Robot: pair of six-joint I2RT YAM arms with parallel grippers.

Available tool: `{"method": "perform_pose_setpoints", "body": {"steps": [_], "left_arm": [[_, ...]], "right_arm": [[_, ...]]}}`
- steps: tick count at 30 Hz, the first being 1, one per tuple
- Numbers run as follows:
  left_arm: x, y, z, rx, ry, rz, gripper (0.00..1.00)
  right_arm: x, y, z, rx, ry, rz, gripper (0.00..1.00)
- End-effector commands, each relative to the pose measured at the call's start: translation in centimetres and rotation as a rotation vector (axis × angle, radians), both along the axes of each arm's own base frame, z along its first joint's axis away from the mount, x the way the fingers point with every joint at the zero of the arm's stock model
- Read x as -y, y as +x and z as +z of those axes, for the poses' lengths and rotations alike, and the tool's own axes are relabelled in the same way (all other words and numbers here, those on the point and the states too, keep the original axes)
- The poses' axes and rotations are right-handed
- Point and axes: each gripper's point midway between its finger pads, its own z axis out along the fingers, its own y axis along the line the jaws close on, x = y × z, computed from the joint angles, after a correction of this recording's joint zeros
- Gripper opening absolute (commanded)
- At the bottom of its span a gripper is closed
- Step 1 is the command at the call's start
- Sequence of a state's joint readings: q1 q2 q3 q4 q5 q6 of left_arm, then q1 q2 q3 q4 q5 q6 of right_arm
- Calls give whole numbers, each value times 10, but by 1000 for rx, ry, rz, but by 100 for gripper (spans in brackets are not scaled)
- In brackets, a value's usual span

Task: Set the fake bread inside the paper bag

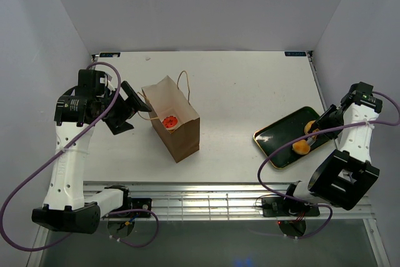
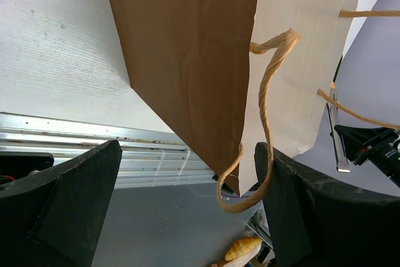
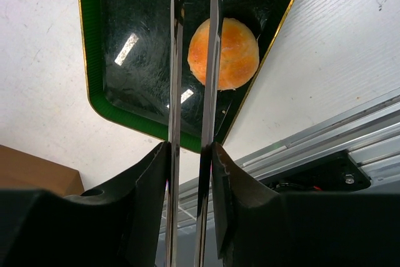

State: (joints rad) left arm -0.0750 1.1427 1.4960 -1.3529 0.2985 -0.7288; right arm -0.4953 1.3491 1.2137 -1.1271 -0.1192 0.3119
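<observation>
Now my left gripper [image 2: 187,147] stands open by the bag [image 1: 178,126] at nine o'clock. At three o'clock, my right gripper [image 3: 190,148] clamps tongs [image 3: 176,60] over a bun [image 3: 234,54].

One camera hangs above and behind my arms, looking down on the whole surface [image 1: 250,92]. My left wrist camera sits close to the paper bag [image 2: 187,60]; my right one looks along the tongs [image 3: 175,79], close over the tray [image 3: 119,92]. The overhead view shows both too.

a white table [image 1: 250,85] carries the brown paper bag [image 1: 181,132] standing left and a dark green tray [image 1: 278,137] right.
</observation>
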Motion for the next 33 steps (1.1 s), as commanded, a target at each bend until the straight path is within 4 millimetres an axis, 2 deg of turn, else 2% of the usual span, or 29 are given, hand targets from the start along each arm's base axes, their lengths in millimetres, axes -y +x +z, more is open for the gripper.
{"method": "perform_pose_setpoints", "body": {"steps": [1,13,21,30,33], "left_arm": [[-1,6,6,34,4,9,98],[0,7,8,32,-10,33,98],[1,8,7,17,-23,48,98],[2,23,18,26,-21,44,98],[0,24,16,18,-19,62,98]], "right_arm": [[-7,3,9,18,40,-2,8],[-8,9,34,71,37,-9,8],[-12,10,35,88,58,-7,8],[-11,19,47,156,39,-2,8],[-12,23,57,190,39,19,8]]}}
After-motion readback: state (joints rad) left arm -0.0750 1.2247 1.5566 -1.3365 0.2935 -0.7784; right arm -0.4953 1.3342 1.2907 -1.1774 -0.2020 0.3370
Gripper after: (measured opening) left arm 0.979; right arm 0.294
